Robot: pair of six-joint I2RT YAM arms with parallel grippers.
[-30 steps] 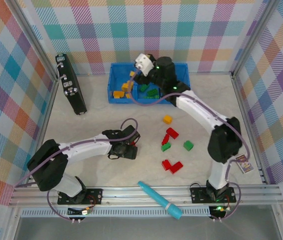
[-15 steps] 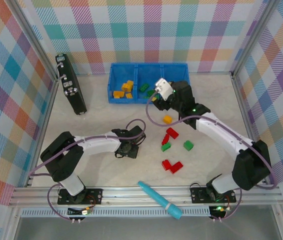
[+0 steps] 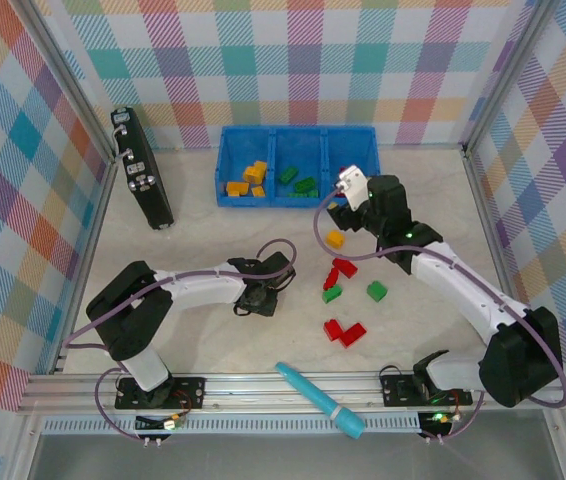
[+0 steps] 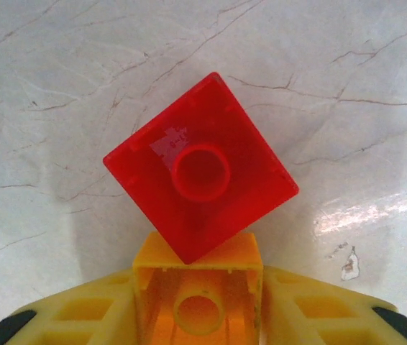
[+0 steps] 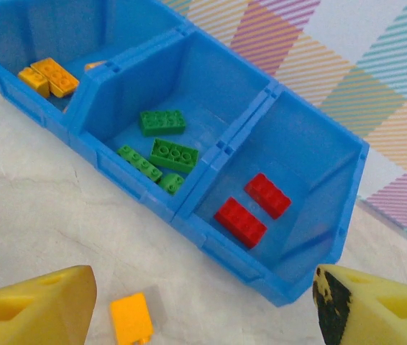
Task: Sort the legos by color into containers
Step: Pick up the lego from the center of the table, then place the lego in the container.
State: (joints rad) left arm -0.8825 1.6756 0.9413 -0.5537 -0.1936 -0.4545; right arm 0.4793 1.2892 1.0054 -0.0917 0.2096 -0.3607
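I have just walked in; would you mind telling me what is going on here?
Bricks are being sorted by colour into the blue bin, whose compartments hold yellow-orange, green and red bricks separately. The left gripper is closed on a yellow-orange brick, with a red brick right in front of it. The right gripper hangs open above another orange brick just before the bin. Several red and green bricks lie loose on the table.

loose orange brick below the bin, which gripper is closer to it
Right. The right gripper sits right over the orange brick, on its bin side; the left gripper is far off to its left.
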